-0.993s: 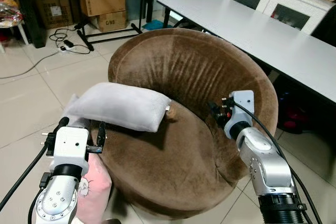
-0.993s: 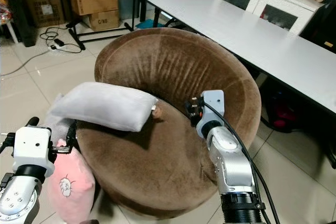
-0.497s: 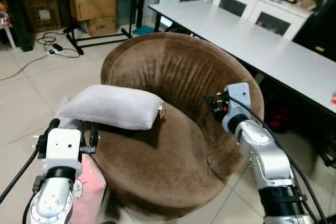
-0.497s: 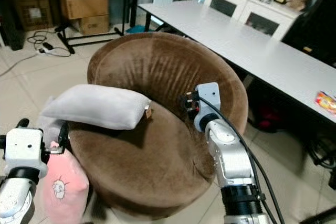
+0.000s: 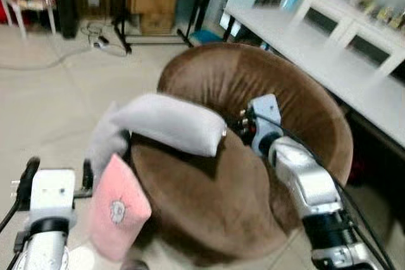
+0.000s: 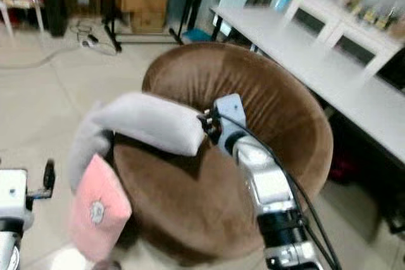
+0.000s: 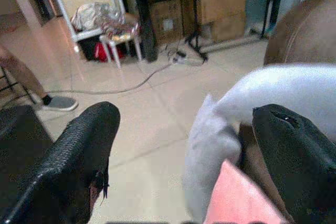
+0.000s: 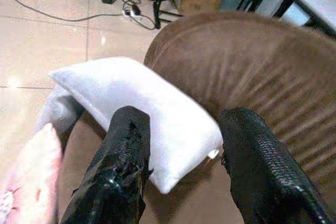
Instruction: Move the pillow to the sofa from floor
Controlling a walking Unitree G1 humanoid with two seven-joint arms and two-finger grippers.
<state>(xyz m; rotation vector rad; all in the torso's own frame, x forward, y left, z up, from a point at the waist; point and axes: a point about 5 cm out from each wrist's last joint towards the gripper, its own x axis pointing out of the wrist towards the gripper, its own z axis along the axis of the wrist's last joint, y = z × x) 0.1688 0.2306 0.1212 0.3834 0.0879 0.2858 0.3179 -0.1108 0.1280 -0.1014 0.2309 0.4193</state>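
The round brown sofa (image 5: 253, 156) already carries the grey pillow (image 5: 171, 121), which lies across its left rim with the long axis running left to right and its left end jutting out over the edge. A pink pillow (image 5: 117, 203) leans against the sofa's outer side below it, apparently still on the floor, though blur makes that uncertain. The right pincer (image 8: 181, 150), fingers spread and empty, sits just beside the grey pillow's right end and is the nearer one; the left pincer (image 7: 178, 156), also spread, hangs low by the pink pillow.
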